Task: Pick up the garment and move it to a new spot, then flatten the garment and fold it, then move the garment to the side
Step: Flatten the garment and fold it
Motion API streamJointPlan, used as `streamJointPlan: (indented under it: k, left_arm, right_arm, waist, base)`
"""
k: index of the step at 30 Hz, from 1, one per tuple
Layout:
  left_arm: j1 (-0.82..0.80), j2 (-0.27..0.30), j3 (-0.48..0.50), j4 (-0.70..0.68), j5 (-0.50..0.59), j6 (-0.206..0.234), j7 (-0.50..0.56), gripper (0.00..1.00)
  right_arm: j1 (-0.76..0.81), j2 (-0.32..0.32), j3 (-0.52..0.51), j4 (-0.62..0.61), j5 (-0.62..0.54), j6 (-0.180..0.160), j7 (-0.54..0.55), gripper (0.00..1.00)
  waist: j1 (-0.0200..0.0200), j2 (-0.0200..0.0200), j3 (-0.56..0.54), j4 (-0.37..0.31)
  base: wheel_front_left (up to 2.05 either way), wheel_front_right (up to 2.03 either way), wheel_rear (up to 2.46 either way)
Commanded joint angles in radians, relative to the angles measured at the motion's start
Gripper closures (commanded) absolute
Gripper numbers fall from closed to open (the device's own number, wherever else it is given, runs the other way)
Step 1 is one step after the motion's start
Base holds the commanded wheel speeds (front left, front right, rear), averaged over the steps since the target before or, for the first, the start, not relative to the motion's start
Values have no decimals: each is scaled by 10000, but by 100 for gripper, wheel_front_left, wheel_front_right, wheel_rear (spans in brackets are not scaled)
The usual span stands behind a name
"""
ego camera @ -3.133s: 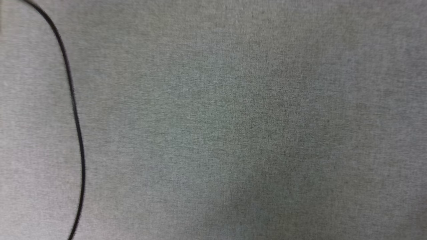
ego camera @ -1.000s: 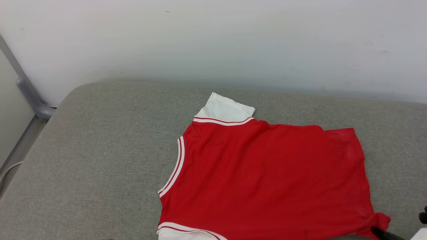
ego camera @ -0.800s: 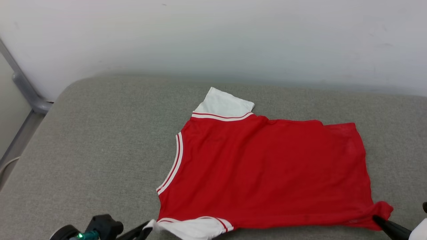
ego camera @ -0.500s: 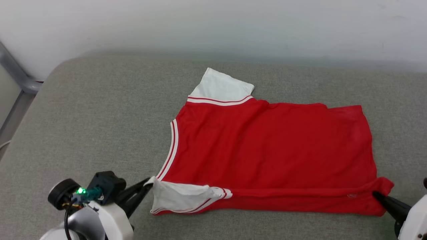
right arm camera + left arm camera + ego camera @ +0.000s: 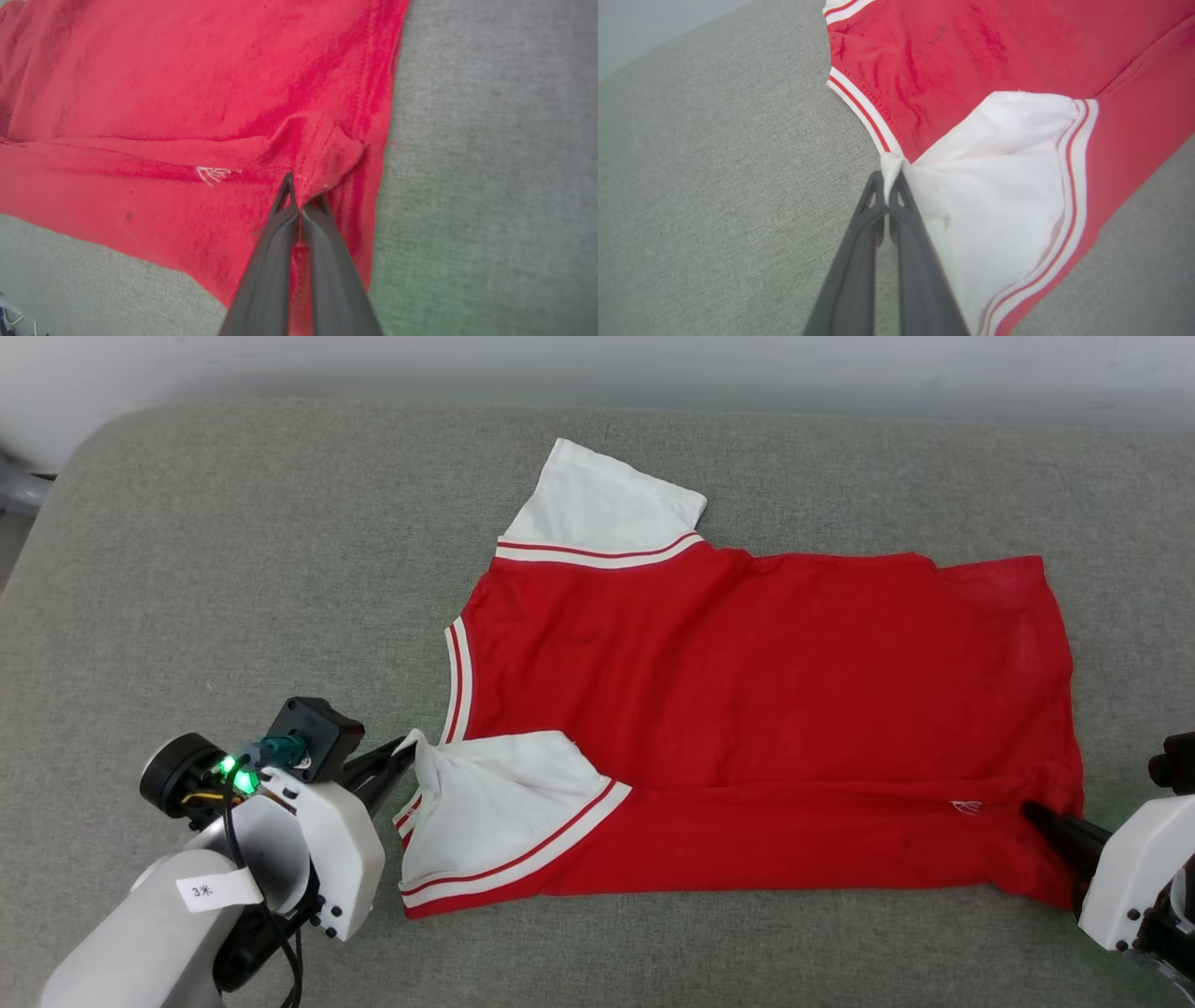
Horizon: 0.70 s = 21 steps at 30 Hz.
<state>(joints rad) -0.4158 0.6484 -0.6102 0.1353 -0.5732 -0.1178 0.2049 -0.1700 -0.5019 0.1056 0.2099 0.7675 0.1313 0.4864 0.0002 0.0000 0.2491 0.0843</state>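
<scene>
Two grippers pinch the red jersey T-shirt, one at each near corner. At 8 o'clock in the head view, the left gripper is clamped on the tip of the near white sleeve, which lies turned over the red body with its striped trim showing. The left wrist view shows white cloth nipped between the closed fingertips. The shirt lies spread on the grey fabric cushion, with its collar toward 9 o'clock, its far sleeve toward 12 and its hem toward 3. At 4 o'clock, the right gripper is closed on a bunched fold of the near hem corner.
</scene>
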Motion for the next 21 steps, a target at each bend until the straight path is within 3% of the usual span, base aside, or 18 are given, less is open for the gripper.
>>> streamJointPlan:
  k: [1,5,6,7,15,21]
  left_arm:
    - [-216,-85,-83,194,51,-31,-97,100]
    - [-437,-228,-288,663,72,-71,-232,100]
    - [-489,-266,-364,830,99,-80,-273,54]
    - [-550,-325,-440,968,150,-87,-355,0]
    - [-246,-1206,34,2060,-585,228,-1482,0]
    - [236,-1336,379,1894,-665,751,-2370,0]
  right_arm:
    - [-172,48,-26,72,-120,-12,37,100]
    - [-236,145,-97,222,-232,-12,135,100]
    - [-296,152,-136,256,-343,-12,94,95]
    - [-343,253,-306,407,-362,-16,92,0]
    - [-334,700,-370,518,-522,-13,-47,0]
    - [-28,528,-275,214,-866,-12,-147,0]
  waist:
    - [-2,0,86,9]
    - [-2,0,154,17]
    - [-2,0,167,21]
    - [-2,0,170,20]
    - [-2,0,-265,36]
    - [-2,0,-932,91]
  base:
    - [0,0,0]
    - [0,0,0]
    - [0,0,0]
    - [0,0,0]
    - [0,0,0]
    - [0,0,0]
